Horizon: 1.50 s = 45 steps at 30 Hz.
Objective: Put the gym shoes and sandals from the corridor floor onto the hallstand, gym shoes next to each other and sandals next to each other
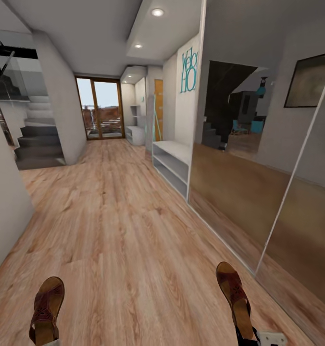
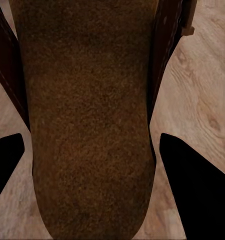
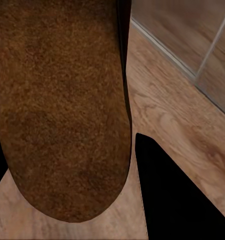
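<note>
Sandals are both in hand: the left sandal (image 1: 47, 307) sits between the left gripper's (image 2: 90, 165) dark fingers (image 2: 192, 185), the right sandal (image 1: 235, 298) between the right gripper's (image 3: 67, 165), each clamped at the heel, toe pointing ahead over the corridor floor (image 1: 124, 216). Risk, as I judge it: long soles could pivot or slip loose during the drive, or clip the mirrored wall (image 1: 258, 192) close beside the right gripper. Hallstand (image 1: 172, 163) lies well ahead and to the right; its visible shelves look empty.
</note>
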Motion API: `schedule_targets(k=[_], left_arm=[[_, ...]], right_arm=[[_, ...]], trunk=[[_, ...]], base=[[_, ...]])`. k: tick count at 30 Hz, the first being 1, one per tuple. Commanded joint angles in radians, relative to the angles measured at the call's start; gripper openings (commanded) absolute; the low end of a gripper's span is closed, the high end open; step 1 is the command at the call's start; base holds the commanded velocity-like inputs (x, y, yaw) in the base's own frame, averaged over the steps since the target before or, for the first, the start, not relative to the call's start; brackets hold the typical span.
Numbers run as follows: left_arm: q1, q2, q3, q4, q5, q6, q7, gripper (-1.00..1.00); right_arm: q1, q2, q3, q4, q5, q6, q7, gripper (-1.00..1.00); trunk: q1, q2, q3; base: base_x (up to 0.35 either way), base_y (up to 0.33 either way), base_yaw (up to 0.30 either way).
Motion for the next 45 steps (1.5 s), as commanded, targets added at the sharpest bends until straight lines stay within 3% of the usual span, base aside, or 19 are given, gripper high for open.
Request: schedule_targets(k=[1, 19, 45], left_arm=[[-0.001, -0.001, 0.009, 0.0, -0.01, -0.004, -0.005, -1.0], [-0.001, -0.001, 0.009, -0.001, -0.01, -0.005, -0.005, -1.0], [-0.001, -0.001, -0.002, 0.0, -0.017, -0.006, -0.016, -1.0]], right_arm=[[-0.001, 0.001, -0.008, 0.0, 0.002, -0.003, 0.011, -1.0], [-0.001, 0.001, -0.008, 0.001, 0.002, -0.004, 0.011, -1.0], [-0.001, 0.001, -0.008, 0.0, 0.002, -0.004, 0.011, -1.0]], trunk=[[0.0, 0.0, -0.001], [0.0, 0.0, -0.001], [0.0, 0.0, -0.001]], base=[[0.339, -0.123, 0.0], [0.339, -0.112, 0.022], [0.339, 0.084, 0.266]])
